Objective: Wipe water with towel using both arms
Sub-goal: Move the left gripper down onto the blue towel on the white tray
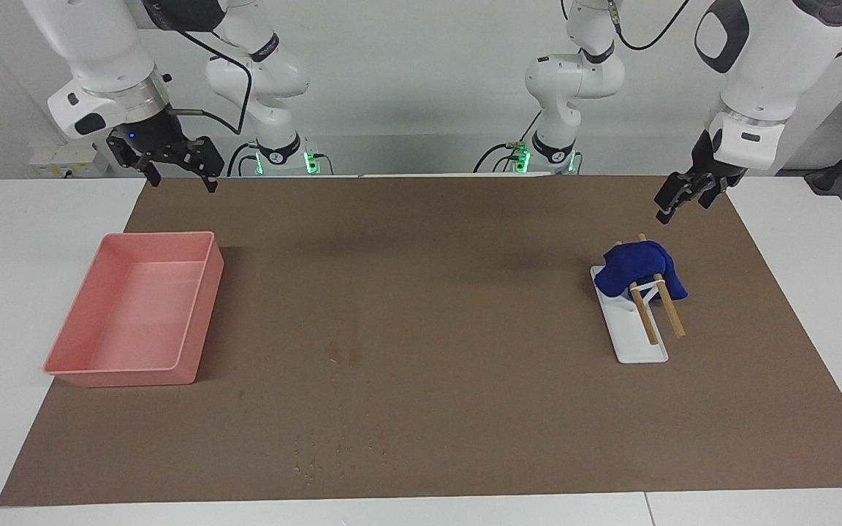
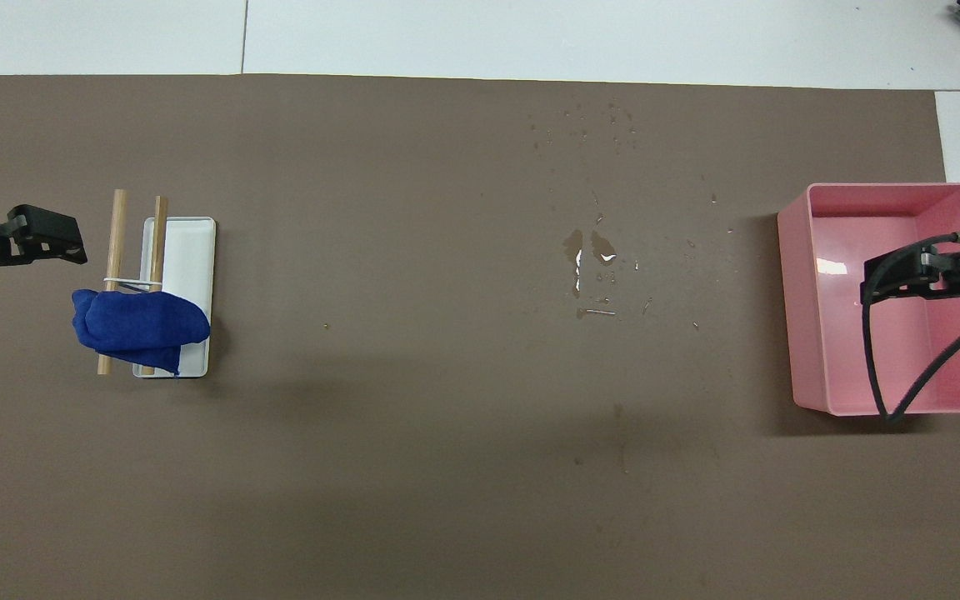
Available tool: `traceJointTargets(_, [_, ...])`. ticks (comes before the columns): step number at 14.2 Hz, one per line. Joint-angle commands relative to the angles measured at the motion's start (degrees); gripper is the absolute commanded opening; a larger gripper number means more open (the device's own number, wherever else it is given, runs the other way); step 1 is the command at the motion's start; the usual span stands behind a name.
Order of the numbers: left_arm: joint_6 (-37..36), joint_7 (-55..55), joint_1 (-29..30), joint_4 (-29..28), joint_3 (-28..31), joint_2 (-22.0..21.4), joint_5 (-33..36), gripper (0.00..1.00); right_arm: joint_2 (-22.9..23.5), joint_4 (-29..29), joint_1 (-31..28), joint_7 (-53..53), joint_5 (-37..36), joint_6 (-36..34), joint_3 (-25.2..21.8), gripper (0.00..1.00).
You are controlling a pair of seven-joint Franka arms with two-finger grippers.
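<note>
Nearest the robots, at the top of the facing view, both hands hang in the air over the brown mat's [image 1: 465, 256] edge. The left hand [image 1: 684, 208] sits in the upper corner at its own arm's end. It is tilted down toward the towel [image 1: 636, 267] and is well above and to one side of it, not touching. Its fingers look spread wide and hold nothing. The right hand [image 1: 180, 183] hangs idle in the other upper corner, above the pink tray [image 1: 202, 321], also wide and empty.

Just below the left hand in the frame, the towel is a blue bundle draped over two wooden rods [image 1: 666, 310] that lean on a white stand [image 1: 636, 343].

Farther out, at the middle of the frame and a little below centre, the water [image 1: 344, 354] shows as a faint dark blotch on the mat, well apart from the towel. Small specks are scattered lower in the frame.

The step in hand is probably the left arm's grasp of the towel. To do it well, the hand should come down on the thick top of the bundle, clear of the rods. It should close on cloth only and lift upward, so that the stand does not drag across the table [image 1: 26, 219].
</note>
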Motion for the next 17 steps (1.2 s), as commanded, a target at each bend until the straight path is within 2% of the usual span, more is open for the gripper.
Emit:
traceJointTargets(1, [9.5,-0.4,1.8,-14.0,-0.1,-7.4,0.7,1.0,-1.5,-1.6,-0.5,-0.7,0.5,0.0,0.1,1.0])
traceJointTargets(4, [12.0,0.2,3.0,-16.7,0.0,-7.4,0.8,1.0,-1.5,-1.6,-0.5,-0.7,0.6,0.0,0.1,1.0])
traceJointTargets(6, [16.3,0.4,3.1,-20.0,0.0,-6.8,0.8,1.0,-1.5,-1.6,-0.5,-0.8,0.6,0.0,0.1,1.0])
traceJointTargets(8, [20.5,1.7,3.0,-23.6,-0.1,-6.0,3.8,1.0,-1.5,-1.5,-0.5,-0.8,0.5,0.0,0.1,1.0])
traceJointTargets(10, [21.3,1.8,2.9,-24.0,-0.1,-4.6,4.5,1.0,-1.5,-1.6,-0.5,-0.8,0.5,0.0,0.1,1.0])
traceJointTargets(17, [22.8,7.9,3.0,-26.8,0.0,-3.7,4.5,1.0,-1.5,-1.6,-0.5,-0.8,0.6,0.0,0.1,1.0])
